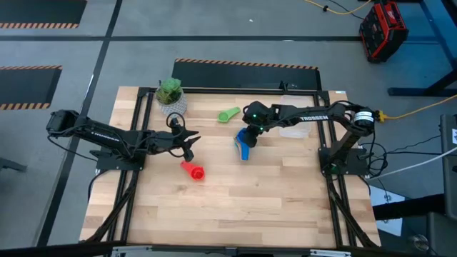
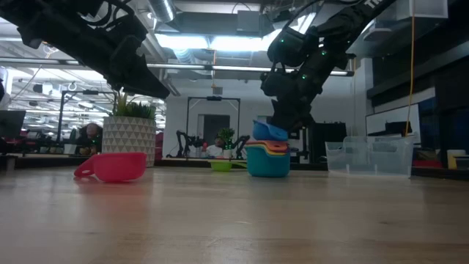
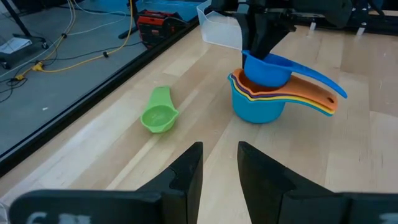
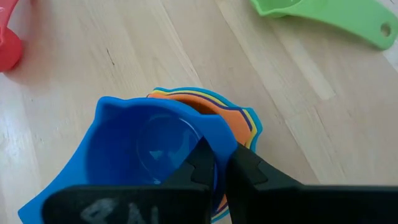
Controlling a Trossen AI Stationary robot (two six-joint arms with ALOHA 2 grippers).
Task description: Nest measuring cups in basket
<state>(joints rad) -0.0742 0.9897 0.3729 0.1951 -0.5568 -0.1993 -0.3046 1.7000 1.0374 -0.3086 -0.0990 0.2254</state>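
A stack of nested measuring cups [image 3: 258,102], light blue outermost, stands on the table near the middle [image 1: 243,148]. A dark blue cup [image 3: 267,68] sits tilted in its top, with my right gripper [image 4: 221,158] shut on it from above. A green cup [image 3: 158,115] lies on the wood beyond the stack [image 1: 228,114]. A red cup [image 1: 193,170] lies nearer the front. The clear basket [image 2: 370,155] stands on the table to the right of the stack. My left gripper [image 3: 219,162] [image 1: 187,143] hovers open with nothing between its fingers, beyond the red cup. My right gripper pinches the dark blue cup's rim wall [image 4: 208,134], on the side away from its handle [image 3: 317,78], with one finger inside the bowl and one outside. The fingers come from above, slanting down. The cup is tilted, its bottom in the top of the nested stack.
A green plant in a white patterned pot [image 1: 170,96] stands at the far left of the table. Bare wood stretches along the near half of the table [image 1: 235,214].
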